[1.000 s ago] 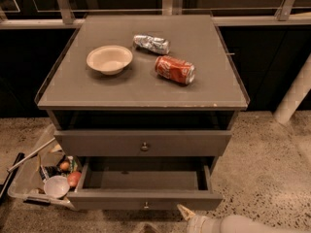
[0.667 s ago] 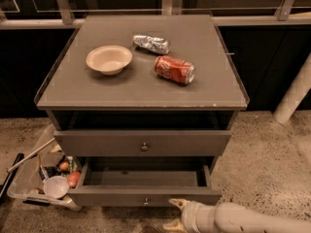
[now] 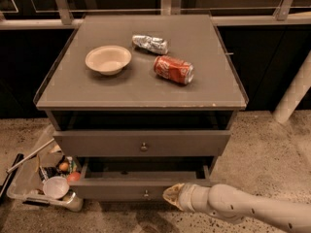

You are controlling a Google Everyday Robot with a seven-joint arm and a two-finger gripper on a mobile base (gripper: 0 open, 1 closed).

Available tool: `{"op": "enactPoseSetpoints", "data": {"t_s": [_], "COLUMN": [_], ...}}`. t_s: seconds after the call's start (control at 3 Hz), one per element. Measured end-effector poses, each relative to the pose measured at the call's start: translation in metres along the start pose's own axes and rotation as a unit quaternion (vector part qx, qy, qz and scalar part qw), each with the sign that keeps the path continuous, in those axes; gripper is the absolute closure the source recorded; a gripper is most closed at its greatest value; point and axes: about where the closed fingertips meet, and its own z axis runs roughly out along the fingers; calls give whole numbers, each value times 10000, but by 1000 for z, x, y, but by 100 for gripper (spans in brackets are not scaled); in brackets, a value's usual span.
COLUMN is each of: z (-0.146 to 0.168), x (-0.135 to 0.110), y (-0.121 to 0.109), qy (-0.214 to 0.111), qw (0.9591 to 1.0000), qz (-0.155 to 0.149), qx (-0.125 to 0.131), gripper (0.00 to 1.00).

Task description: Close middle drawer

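Floor (image 3: pixel 272 154): speckled stone under your cabinet, dark panels behind it.
Worktop (image 3: pixel 87 93): up and back from the fingers, carrying a bowl (image 3: pixel 108 59), a crushed silver can (image 3: pixel 150 43) and a red soda can (image 3: pixel 174 70).
Gripper (image 3: pixel 170 196): low at the cabinet's front, its arm coming in from the lower right.
Fingers (image 3: pixel 174 193): slightly open.
Middle drawer (image 3: pixel 112 189): pulled out, its front just left of the fingers, its knob (image 3: pixel 146 194) a little further left.
Top drawer (image 3: pixel 97 142): above the fingers.
Bin (image 3: pixel 29 194): far left of the fingers, on the floor, holding a cup and scraps.

Smooth cream plastic claw (image 3: pixel 172 195) at matt grey wood middle drawer (image 3: pixel 114 189) front; small metal knob (image 3: pixel 146 194).
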Motion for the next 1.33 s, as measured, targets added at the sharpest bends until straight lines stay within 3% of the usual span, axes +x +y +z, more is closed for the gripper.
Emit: {"op": "enactPoseSetpoints", "data": {"t_s": [0.33, 1.33], "z": [6, 6], "x": [22, 22], "y": [-54, -53], "qy": [234, 237], "qw": [9988, 9987], "qz": [114, 114], "qx": [421, 427], "gripper": [100, 34]}}
